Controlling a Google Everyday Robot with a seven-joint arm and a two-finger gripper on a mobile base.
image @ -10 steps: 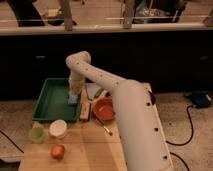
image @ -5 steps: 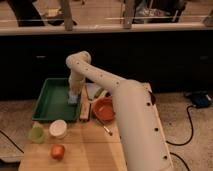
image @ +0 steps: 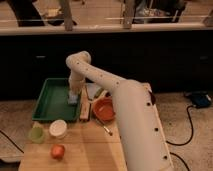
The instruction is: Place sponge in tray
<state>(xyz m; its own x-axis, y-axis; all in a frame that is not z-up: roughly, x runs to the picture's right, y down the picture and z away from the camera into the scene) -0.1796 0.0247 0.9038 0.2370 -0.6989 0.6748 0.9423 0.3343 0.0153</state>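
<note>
The green tray (image: 50,100) sits at the back left of the wooden table. The light-blue sponge (image: 73,99) is at the tray's right side, just inside the rim, right under my gripper (image: 73,93). The gripper hangs at the end of my white arm, which reaches from the lower right over the table. I cannot tell whether the sponge rests on the tray floor or is still held.
An orange bowl (image: 104,108) stands right of the tray, with a wooden block (image: 84,109) between them. A white cup (image: 58,128), a green cup (image: 36,134) and an orange fruit (image: 58,151) stand in front of the tray. A cable lies on the floor at right.
The gripper and sponge have stayed over the tray's right side, at the same height. Nothing else has moved.
</note>
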